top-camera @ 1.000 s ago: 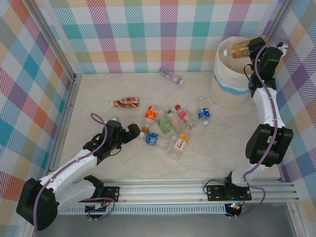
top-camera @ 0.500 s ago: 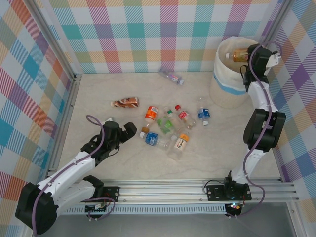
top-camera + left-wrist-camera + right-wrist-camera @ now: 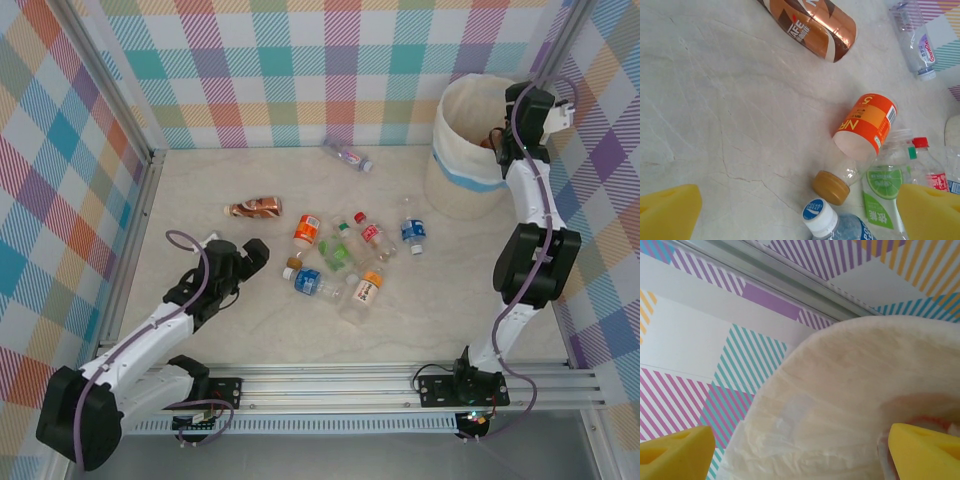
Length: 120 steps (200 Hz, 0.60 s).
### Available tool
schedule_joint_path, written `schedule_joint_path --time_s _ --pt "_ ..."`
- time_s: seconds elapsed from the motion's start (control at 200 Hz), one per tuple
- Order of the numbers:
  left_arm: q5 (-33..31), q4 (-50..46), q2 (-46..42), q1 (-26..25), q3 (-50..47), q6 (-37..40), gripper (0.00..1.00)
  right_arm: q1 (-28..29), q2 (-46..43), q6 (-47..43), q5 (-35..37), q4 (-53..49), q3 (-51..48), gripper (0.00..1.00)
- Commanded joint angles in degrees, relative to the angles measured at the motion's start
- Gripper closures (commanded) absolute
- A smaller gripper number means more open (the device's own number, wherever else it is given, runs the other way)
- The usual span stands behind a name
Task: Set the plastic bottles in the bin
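Left hand (image 3: 256, 252) hangs open near the orange-label bottle (image 3: 865, 127), probably a light, slick, crushable cylinder, best pinched across its labelled middle.

Setting reads to me as a robotics lab test cell, not a home or shop. Evidence: both arms I drive, left arm (image 3: 150, 335) and right arm (image 3: 530, 265), are bolted to an aluminium extrusion rail (image 3: 340, 382) at 6 o'clock. The work surface is a pale marble-pattern tabletop (image 3: 250, 185), boxed in at 9, 12 and 3 o'clock by pastel plaid panels (image 3: 300, 70) on bare metal frame posts (image 3: 105, 78). Purple cables (image 3: 206, 270) loop exposed along the arms.
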Motion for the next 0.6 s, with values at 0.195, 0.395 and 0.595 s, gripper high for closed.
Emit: schedule_joint_path --time_s 0.195,0.395,0.595 --pt "4.5 1.8 10.2 5.1 8.3 1.3 0.00 0.4 -12.5 0.0 -6.1 5.8 -10.1 0.08" --pt "4.7 5.1 19.5 9.0 14.6 -4.0 0.00 0.4 -18.3 -0.4 -14.0 7.9 -15.4 0.05" --pt "2.8 1.4 30.7 12.4 25.1 -10.8 0.00 0.9 -23.9 -6.5 -26.6 6.1 -19.6 0.00"
